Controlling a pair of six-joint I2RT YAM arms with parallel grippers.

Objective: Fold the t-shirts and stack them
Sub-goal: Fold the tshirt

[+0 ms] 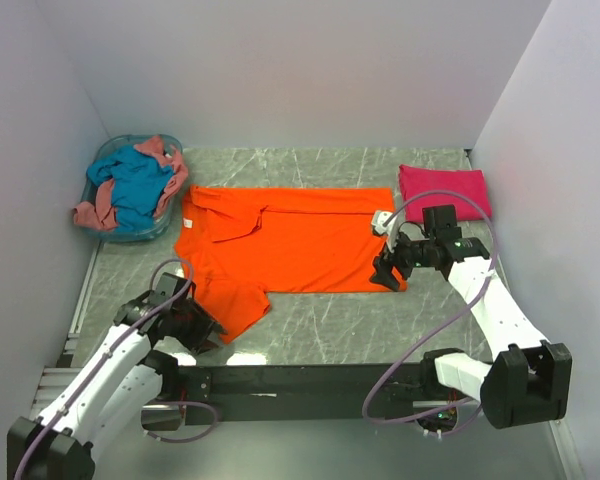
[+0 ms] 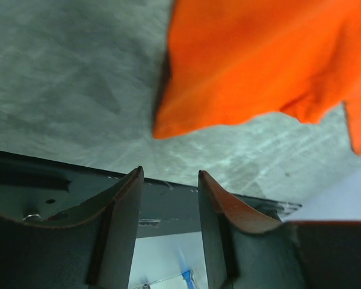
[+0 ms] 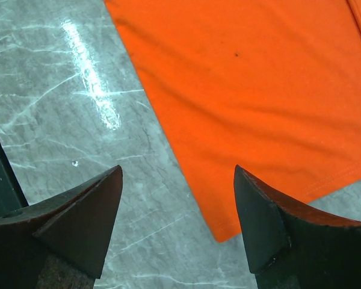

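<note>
basket (image 1: 140,236) near orange t-shirt (image 1: 300,240), perhaps touching

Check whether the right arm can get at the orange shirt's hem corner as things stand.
Probably yes. The right arm's open fingers are right at that corner of the orange shirt, and nothing lies on the cloth there or in the way.

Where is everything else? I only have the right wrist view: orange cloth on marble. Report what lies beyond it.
Observer: A magenta t-shirt lies folded at the far right, beyond the right gripper.
Operator: Now report the left side.
Observer: A pale blue basket at the far left holds a teal t-shirt and a salmon t-shirt.
Operator: Give me the left gripper.
Observer: The left gripper, jaws apart and empty, sits on the near side of a sleeve of the orange t-shirt.
</note>
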